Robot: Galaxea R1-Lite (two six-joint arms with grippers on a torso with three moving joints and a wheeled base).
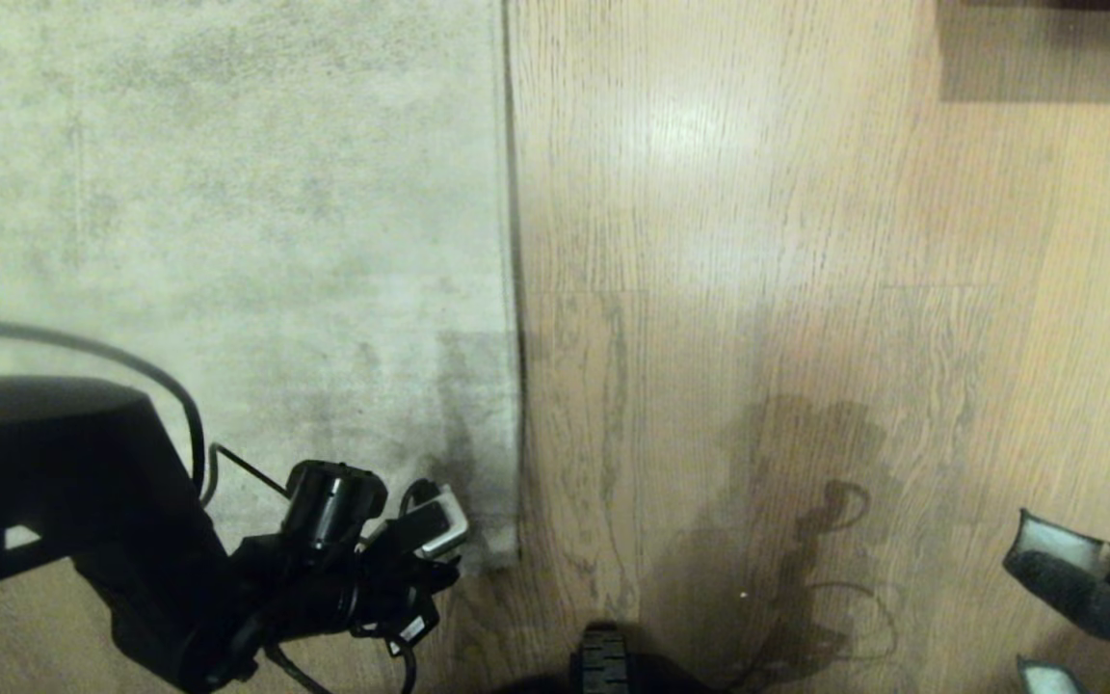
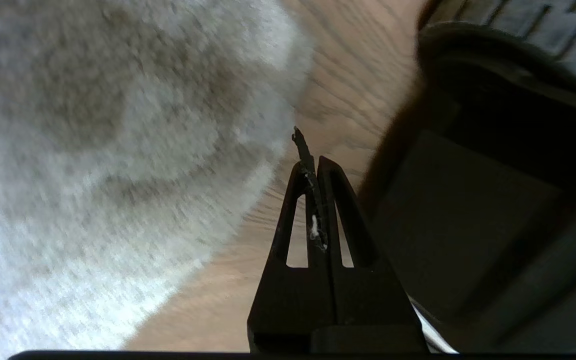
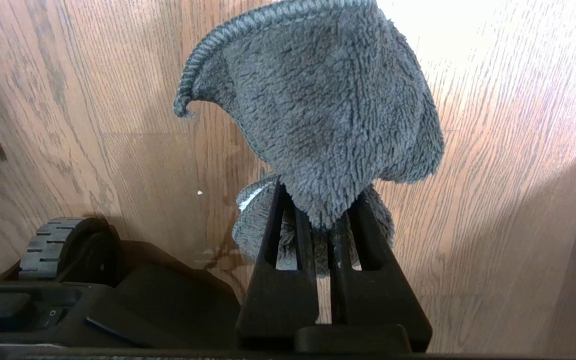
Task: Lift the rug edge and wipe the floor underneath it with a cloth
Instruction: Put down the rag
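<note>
We have our left gripper [image 2: 313, 165] pinched closed on nothing, near the rug edge [image 1: 509, 386] at the rug's near corner, which lies flat on the floor [image 1: 757, 241]. Our right gripper [image 3: 318, 220] is clamped on the cloth [image 3: 318, 100], held above bare planks well apart from the rug, toward the right. By our reading the task has barely begun: the cloth is in hand, but lifting the edge and wiping beneath remain. We see no readable brand, label or writing.
</note>
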